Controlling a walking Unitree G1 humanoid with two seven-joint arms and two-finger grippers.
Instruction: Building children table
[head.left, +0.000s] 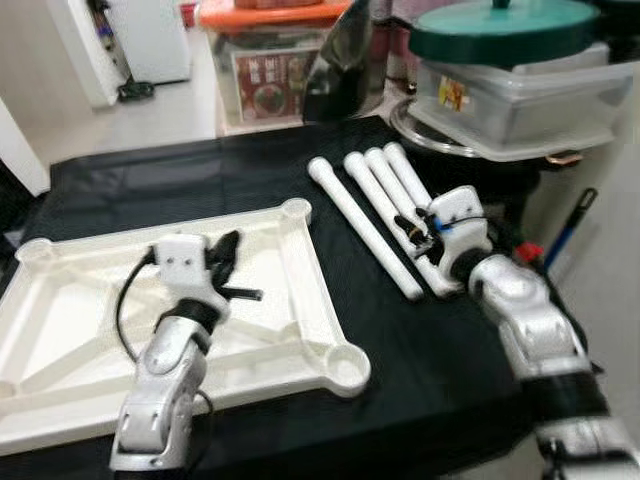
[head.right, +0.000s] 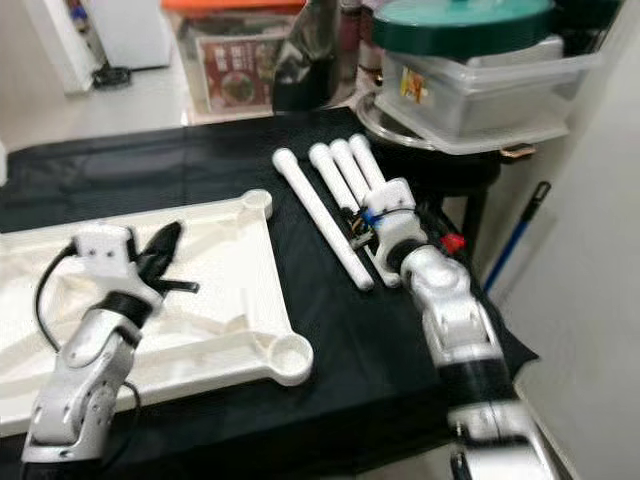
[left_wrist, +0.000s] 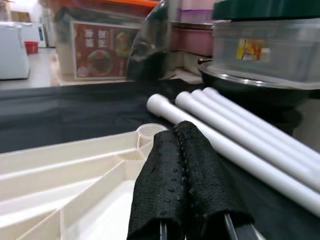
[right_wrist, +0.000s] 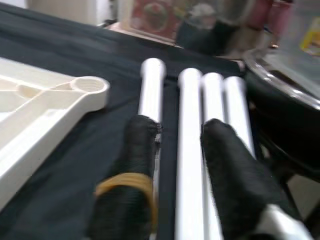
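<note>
Right gripper: fingers parted to either side of one white plastic table leg, well above it and seemingly set to close, not yet clamped.
Four white legs: side by side, the leftmost apart from the other three, on the black-covered table, just right of the tabletop, which keeps each within the right arm's reach.
Left gripper: fingers pressed together, empty, hovering over the tabletop, likely ready to steady it.
White ribbed plastic tabletop: underside up, corner sockets exposed to receive legs.
</note>
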